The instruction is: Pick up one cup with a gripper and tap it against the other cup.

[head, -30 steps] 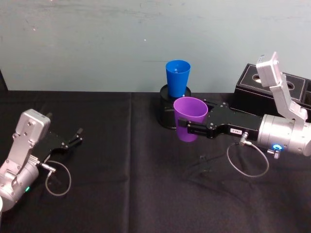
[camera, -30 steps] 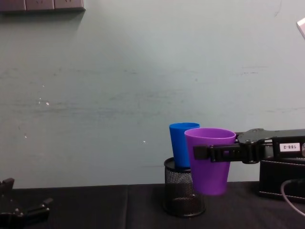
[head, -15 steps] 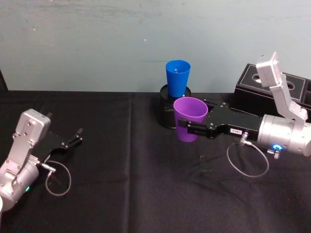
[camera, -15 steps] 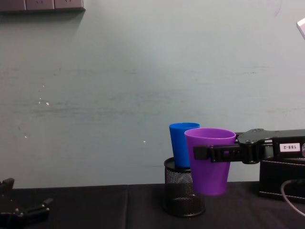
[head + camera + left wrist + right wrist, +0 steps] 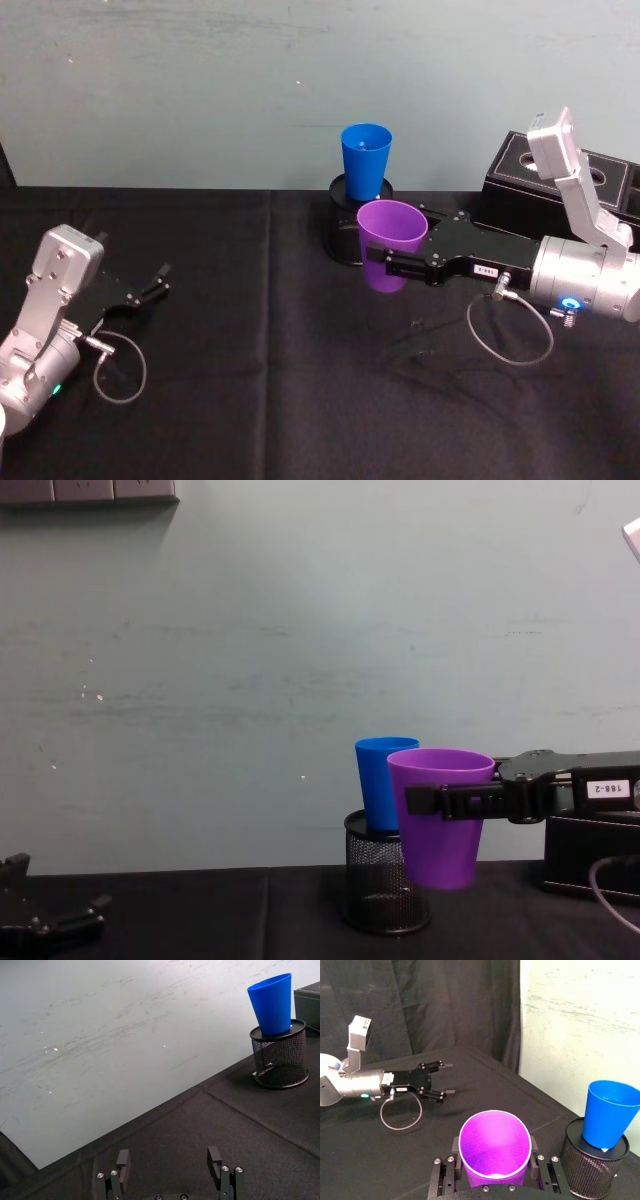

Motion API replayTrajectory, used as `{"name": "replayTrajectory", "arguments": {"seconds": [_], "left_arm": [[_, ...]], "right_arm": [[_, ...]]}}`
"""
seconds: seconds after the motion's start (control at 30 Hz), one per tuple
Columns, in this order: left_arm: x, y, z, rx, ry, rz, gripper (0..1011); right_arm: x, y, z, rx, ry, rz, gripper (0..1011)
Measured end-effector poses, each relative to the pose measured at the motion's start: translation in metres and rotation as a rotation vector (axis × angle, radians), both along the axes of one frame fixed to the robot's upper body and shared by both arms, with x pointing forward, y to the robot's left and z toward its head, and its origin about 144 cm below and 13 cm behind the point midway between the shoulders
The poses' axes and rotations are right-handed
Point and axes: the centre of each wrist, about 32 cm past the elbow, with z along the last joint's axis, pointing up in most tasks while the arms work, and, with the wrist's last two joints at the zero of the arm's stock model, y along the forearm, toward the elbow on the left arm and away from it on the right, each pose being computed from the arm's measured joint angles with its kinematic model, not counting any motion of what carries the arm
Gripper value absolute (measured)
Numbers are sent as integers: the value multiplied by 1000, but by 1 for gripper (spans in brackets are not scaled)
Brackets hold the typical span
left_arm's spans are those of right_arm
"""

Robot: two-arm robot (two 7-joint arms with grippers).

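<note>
Nothing had shifted: right end effector [image 5: 385, 265] clamped the purple cup [image 5: 392, 238], blue cup [image 5: 365, 160] just above it mid-frame; left end effector [image 5: 155, 282] idled open, lower left.

Black mesh pen holder [image 5: 341, 236] on black tablecloth [image 5: 270, 380], black box [image 5: 510, 172] at the right, pale wall [image 5: 200, 90] behind

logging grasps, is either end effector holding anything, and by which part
The right end effector holds the purple cup by its upper wall, just under the rim, one finger on each side. The left end effector is open and empty.
</note>
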Motion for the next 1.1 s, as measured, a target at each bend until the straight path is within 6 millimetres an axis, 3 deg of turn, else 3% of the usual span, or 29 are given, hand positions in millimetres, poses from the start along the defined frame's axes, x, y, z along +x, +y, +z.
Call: {"name": "replayTrajectory", "arguments": {"seconds": [0.73, 1.1], "left_arm": [[0, 0, 0, 0, 0, 0, 1011], [0, 0, 0, 0, 0, 0, 1011]], "right_arm": [[0, 0, 0, -1, 1, 1, 732], [20, 16, -1, 5, -22, -36, 732]]}}
